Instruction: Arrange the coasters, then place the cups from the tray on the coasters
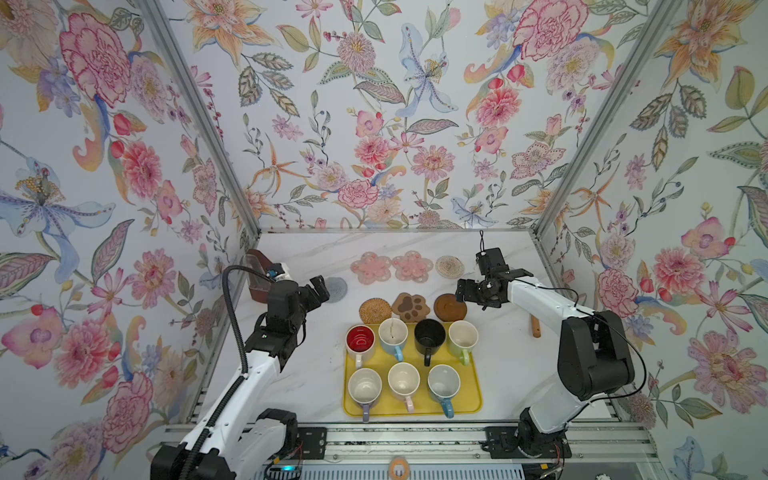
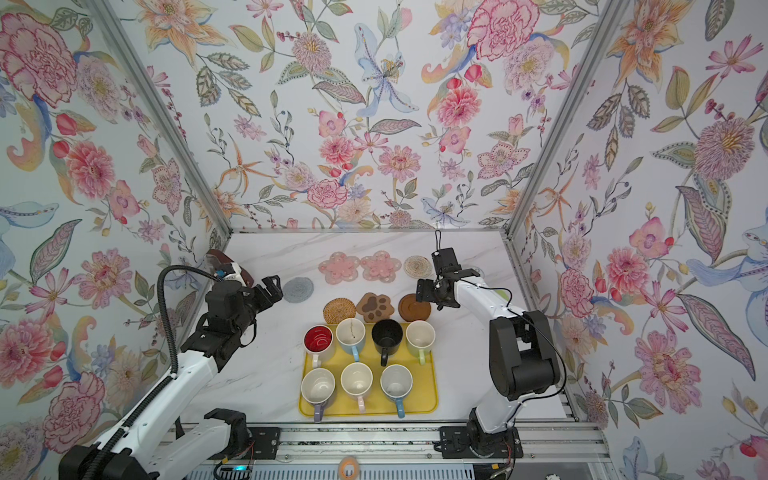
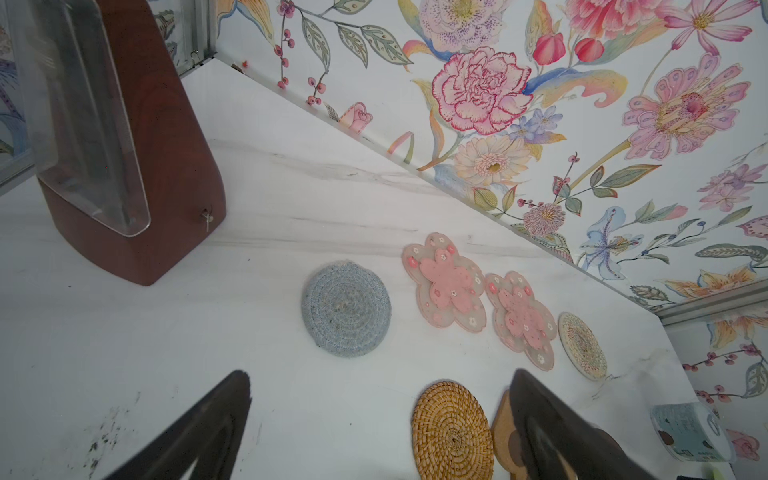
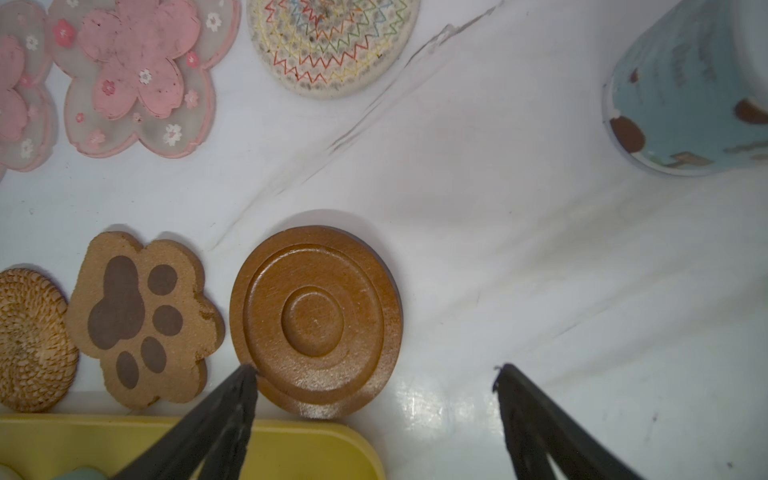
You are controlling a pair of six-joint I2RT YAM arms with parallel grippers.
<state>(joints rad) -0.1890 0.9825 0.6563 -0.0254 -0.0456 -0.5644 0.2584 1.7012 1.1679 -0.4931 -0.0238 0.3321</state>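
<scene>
Behind the yellow tray (image 1: 469, 388), your seven coasters (image 1: 450, 307) lie flat in two rows, ready for one mug each. The mugs (image 1: 403, 380) all stand on the tray. Your left gripper (image 3: 381, 373) and right gripper (image 4: 375, 368) gape empty.

Floral wallpaper (image 1: 374, 124) of pink peonies, orange lilies and pale blue blooms covers the far wall and both side walls of a small booth. Grey metal posts (image 1: 203, 120) frame its far corners. A white, grey-veined marble counter (image 1: 324, 249) spans the booth under soft, even light, with a slotted metal rail (image 1: 415, 436) along its near edge.
</scene>
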